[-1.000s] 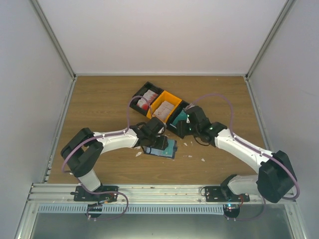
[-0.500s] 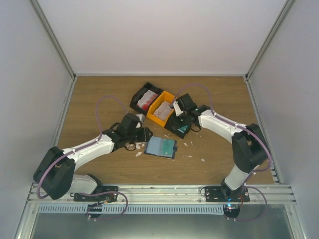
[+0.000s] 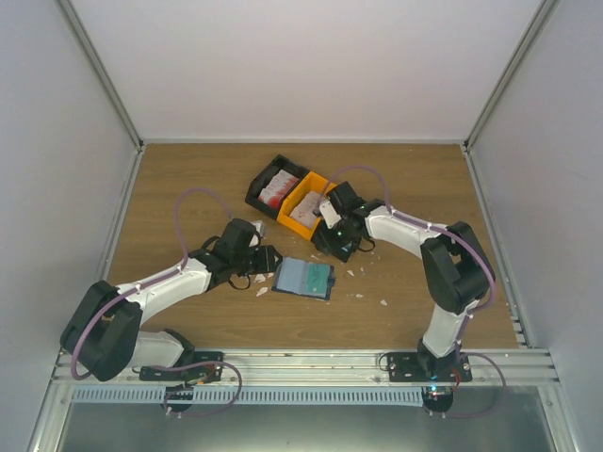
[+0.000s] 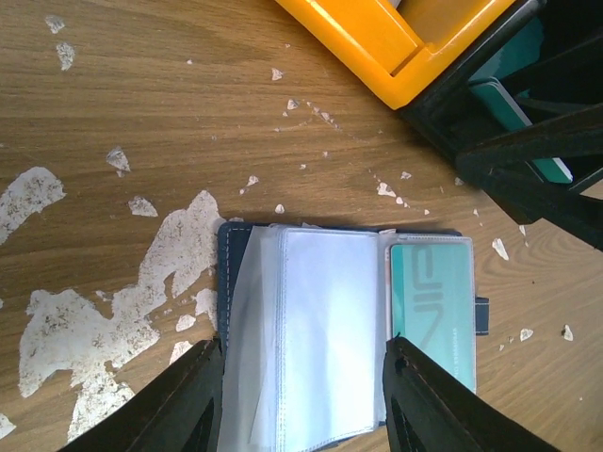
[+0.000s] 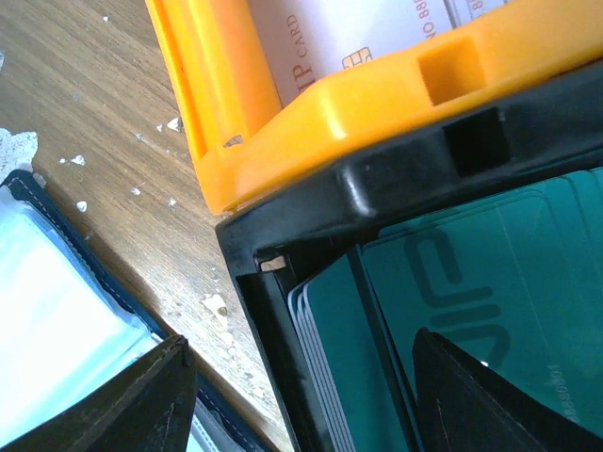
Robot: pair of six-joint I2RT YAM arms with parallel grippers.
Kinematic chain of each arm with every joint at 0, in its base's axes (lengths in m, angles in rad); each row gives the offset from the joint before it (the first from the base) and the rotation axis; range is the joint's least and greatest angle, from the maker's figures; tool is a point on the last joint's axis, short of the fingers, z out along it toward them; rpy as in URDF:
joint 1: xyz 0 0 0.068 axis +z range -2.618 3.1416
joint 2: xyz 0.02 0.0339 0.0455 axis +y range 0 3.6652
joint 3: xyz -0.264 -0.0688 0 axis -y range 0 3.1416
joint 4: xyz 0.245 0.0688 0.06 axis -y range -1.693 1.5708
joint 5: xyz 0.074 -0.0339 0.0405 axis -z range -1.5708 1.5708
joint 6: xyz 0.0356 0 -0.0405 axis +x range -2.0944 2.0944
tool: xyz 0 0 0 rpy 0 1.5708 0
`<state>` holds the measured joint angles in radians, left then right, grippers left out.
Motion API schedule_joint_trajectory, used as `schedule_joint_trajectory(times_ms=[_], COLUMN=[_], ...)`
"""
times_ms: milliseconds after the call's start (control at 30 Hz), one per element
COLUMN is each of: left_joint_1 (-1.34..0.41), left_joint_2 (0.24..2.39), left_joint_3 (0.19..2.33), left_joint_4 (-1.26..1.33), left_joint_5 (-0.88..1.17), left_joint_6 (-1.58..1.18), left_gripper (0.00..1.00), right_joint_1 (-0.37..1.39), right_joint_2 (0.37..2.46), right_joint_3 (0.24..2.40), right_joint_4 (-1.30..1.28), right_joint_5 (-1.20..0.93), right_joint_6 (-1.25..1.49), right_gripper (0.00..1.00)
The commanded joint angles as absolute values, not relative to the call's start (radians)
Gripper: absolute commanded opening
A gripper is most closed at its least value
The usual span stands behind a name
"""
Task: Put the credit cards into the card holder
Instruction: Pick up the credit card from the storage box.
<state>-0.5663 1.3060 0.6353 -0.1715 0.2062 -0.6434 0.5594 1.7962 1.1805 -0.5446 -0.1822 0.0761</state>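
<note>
Sharply folded, right arm (image 3: 407,226) — fingers (image 3: 340,244) over cards (image 5: 490,282)

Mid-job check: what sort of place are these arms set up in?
Most likely a lab test cell, not a home or shop. Plain white panels box in a scuffed wooden table, and the left arm and right arm are bolted to a metal rail at its near edge.
</note>
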Motion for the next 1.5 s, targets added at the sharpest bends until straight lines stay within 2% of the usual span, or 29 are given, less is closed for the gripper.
schedule_joint_trajectory(times_ms=[0, 267, 367, 467, 1233, 1333, 1467], left_joint_1=[-0.560, -0.560, -0.560, -0.560, -0.560, -0.560, -0.560], left_joint_2=[1.294, 1.283, 1.279, 1.271, 1.267, 1.268, 1.270], left_joint_3=[0.626, 0.619, 0.617, 0.619, 0.619, 0.615, 0.616], left_joint_4=[-0.121, -0.129, -0.131, -0.131, -0.139, -0.138, -0.134], left_joint_5=[0.216, 0.213, 0.216, 0.227, 0.228, 0.227, 0.227], left_joint_6=[-0.650, -0.657, -0.661, -0.668, -0.672, -0.671, -0.673], left_gripper=[0.48, 0.48, 0.48, 0.48, 0.48, 0.48, 0.48], right_joint_1=[0.554, 0.554, 0.554, 0.554, 0.553, 0.553, 0.578], right_joint_2=[1.819, 1.780, 1.769, 1.767, 1.733, 1.744, 1.796], right_joint_3=[1.191, 1.173, 1.169, 1.166, 1.152, 1.158, 1.190], right_joint_4=[-0.563, -0.563, -0.567, -0.569, -0.576, -0.561, -0.561], right_joint_5=[-0.227, -0.268, -0.279, -0.277, -0.232, -0.183, -0.145], right_joint_6=[0.054, 0.048, 0.048, 0.052, 0.071, 0.078, 0.062], right_gripper=[0.63, 0.50, 0.42, 0.41, 0.37, 0.49, 0.54])
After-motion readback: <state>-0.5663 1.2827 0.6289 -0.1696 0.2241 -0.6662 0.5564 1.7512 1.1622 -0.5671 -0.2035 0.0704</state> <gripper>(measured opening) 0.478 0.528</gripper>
